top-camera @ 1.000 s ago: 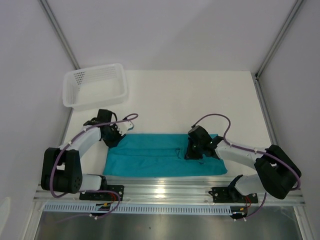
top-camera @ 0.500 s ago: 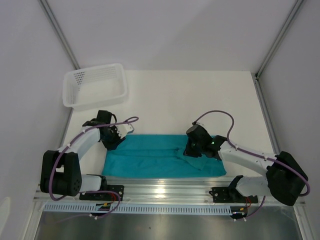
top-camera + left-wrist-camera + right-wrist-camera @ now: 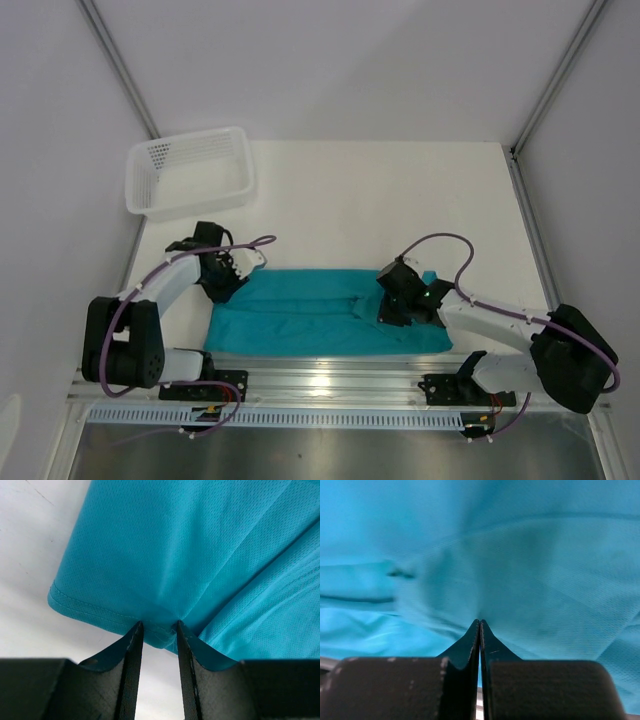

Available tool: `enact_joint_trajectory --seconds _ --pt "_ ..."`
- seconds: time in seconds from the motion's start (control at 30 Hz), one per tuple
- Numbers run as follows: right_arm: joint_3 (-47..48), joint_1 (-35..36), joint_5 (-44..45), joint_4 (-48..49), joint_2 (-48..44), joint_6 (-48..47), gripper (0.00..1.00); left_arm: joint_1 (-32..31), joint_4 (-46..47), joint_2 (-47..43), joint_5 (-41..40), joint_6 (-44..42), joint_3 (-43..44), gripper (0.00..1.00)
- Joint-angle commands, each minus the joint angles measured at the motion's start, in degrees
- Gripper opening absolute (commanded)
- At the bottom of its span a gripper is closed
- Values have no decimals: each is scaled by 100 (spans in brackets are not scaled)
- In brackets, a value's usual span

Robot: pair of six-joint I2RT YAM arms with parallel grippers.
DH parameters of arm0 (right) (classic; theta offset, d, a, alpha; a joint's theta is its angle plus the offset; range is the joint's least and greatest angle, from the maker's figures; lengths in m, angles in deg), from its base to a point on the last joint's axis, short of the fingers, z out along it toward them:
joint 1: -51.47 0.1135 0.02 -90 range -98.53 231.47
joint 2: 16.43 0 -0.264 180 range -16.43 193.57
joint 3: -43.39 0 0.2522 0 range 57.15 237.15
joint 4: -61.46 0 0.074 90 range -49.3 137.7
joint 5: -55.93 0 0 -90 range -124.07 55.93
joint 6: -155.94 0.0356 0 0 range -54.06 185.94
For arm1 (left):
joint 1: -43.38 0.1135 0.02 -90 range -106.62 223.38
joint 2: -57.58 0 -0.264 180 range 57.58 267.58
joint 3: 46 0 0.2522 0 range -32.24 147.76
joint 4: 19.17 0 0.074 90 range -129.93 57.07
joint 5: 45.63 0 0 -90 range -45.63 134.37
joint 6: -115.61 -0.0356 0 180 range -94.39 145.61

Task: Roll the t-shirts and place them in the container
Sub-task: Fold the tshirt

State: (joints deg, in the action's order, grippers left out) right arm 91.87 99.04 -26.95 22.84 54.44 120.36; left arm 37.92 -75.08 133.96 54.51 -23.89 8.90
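The t-shirt [image 3: 300, 312] looks soft and floppy, so grab its hem; I cannot tell if the left hand [image 3: 156, 626] holds it, right hand [image 3: 479, 623] squeezed together

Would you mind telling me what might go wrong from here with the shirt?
The left pincer stands open at the shirt's hem corner. Closing there might catch just one layer and undo the fold.
The right pincer is shut, with its tips at the cloth mid-shirt. Sliding from there might bunch the fabric instead of rolling it.
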Motion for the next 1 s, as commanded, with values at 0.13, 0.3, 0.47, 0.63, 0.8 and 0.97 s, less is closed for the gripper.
enact_joint_trajectory --seconds 0.13,0.3,0.47,0.63,0.8,0.97 --pt "148 59 412 -237 -213 193 0 80 -65 -149 -37 89 113 37" --pt "588 -492 773 -1098 -758 44 10 123 -232 -509 217 396 385 40" --pt "431 -1889 583 -1013 -794 -597 16 352 285 -870 455 792 377 49" --pt "491 -2893 -413 446 -348 -1353 0 396 787 -309 148 1126 473 45" --pt "501 -3254 -386 526 575 -1451 0 510 963 595 -54 1310 570 40" --pt "114 -3404 -193 798 1182 -1556 0 528 1078 1125 -152 1425 578 38"
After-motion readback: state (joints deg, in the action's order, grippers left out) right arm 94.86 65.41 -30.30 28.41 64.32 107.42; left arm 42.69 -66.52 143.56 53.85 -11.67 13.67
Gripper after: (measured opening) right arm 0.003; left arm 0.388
